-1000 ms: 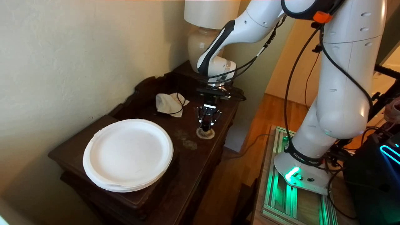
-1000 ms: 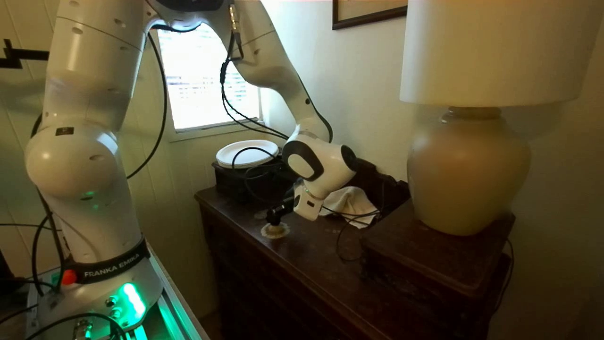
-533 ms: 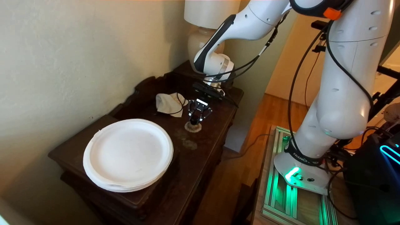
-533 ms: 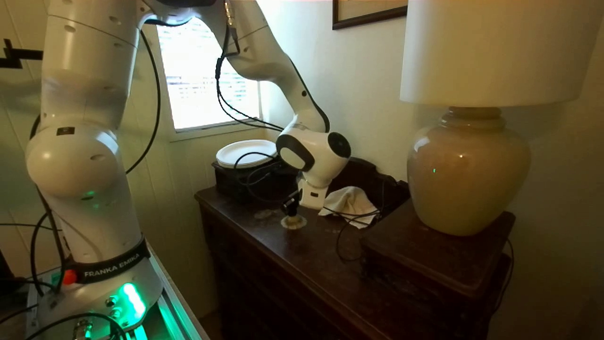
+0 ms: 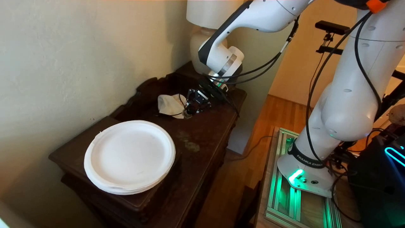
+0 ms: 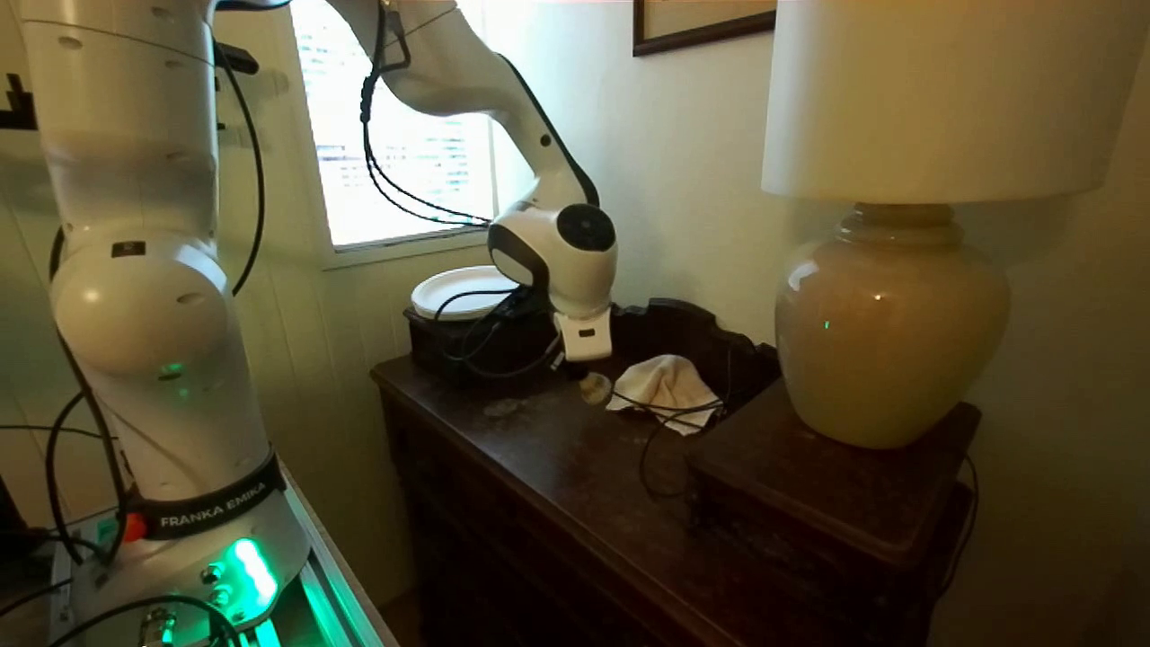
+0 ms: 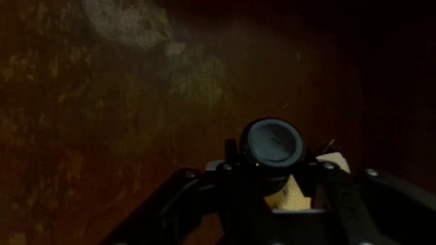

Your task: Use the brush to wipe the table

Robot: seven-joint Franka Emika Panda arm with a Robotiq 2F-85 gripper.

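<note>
The brush has a round black handle and pale bristles (image 5: 187, 114). The bristles also show in an exterior view (image 6: 595, 388), tilted sideways and close beside the beige cloth (image 6: 663, 385). My gripper (image 5: 191, 107) is shut on the handle. In the wrist view my gripper (image 7: 269, 154) has a finger on each side of the handle's round end (image 7: 274, 143). I cannot tell whether the bristles touch the table or the cloth. The table is a dark wooden dresser top (image 5: 193, 167) with pale worn patches (image 5: 192, 146). The patches also show in the wrist view (image 7: 133, 25).
Stacked white plates (image 5: 129, 156) sit on a raised block at one end of the dresser. A large lamp (image 6: 889, 323) stands on the raised block at the other end. A black cable (image 6: 649, 463) lies by the cloth. The carved backboard (image 5: 147, 84) runs along the wall.
My gripper has carried the brush from near the dresser's front edge back toward the cloth and wall. The brush was upright with bristles down and is now tilted, its bristles turned sideways.
</note>
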